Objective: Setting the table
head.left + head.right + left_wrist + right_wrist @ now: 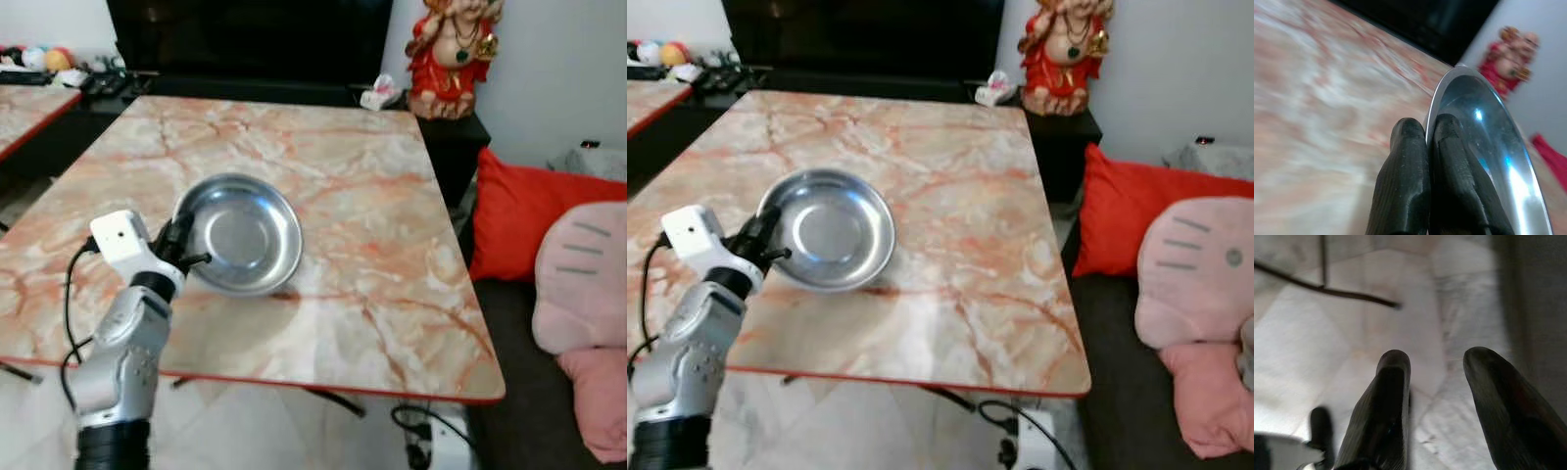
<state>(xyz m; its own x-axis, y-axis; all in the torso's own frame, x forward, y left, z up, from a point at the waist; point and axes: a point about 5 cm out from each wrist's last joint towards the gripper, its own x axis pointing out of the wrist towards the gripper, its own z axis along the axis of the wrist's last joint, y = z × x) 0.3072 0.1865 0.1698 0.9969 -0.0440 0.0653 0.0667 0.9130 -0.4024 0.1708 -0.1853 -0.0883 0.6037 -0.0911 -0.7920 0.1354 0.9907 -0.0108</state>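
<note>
A shiny steel bowl (242, 236) is held in the air above the marble table (372, 196), toward its near left part. My left gripper (182, 245) is shut on the bowl's left rim. In the left wrist view the two black fingers (1415, 181) pinch the thin rim of the steel bowl (1484, 147), one inside and one outside. My right gripper (1437, 367) hangs low over a pale tiled floor (1352, 333) with its fingers apart and nothing between them.
A red and gold statue (453, 54) stands on a dark cabinet behind the table's far right corner. A red cushion (529, 220) and pink cushions (588, 284) lie on a seat to the right. A black cable (431, 421) runs under the table's near edge.
</note>
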